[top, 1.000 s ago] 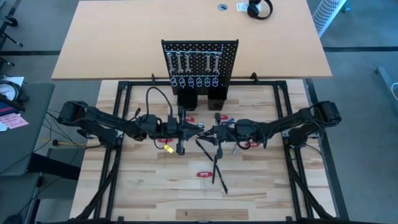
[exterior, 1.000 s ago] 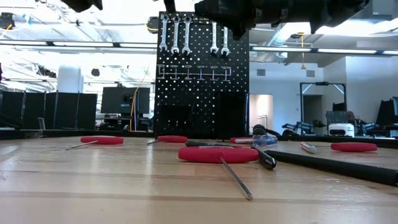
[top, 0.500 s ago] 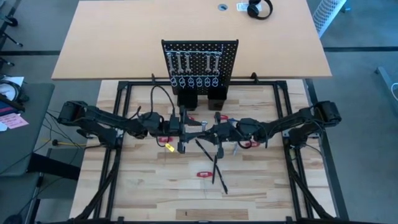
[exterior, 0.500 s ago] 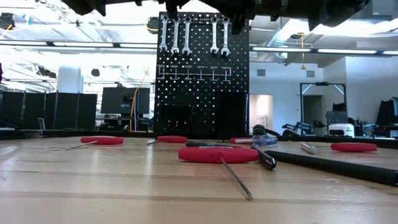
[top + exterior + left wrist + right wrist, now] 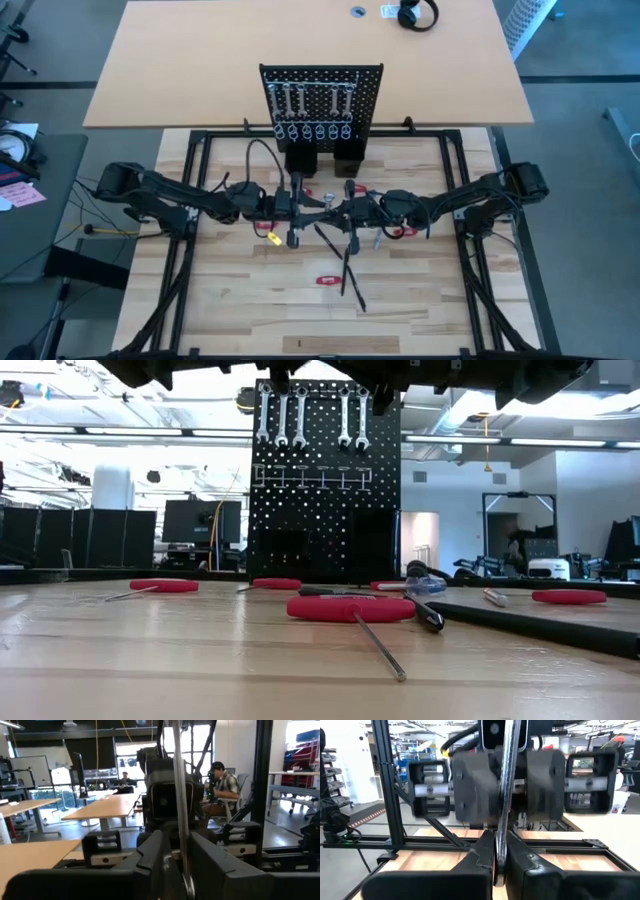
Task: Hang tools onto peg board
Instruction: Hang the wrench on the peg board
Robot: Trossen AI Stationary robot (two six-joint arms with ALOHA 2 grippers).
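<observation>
While the right claw pinches and the left claw closes around one slim silver wrench mid-handover above the tabletop, one must release before hanging it on the upright black perforated peg board.

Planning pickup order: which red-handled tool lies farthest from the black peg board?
The red-handled tool lying alone toward the wooden table's front edge; the other red handles lie nearer the black perforated peg board.
</observation>
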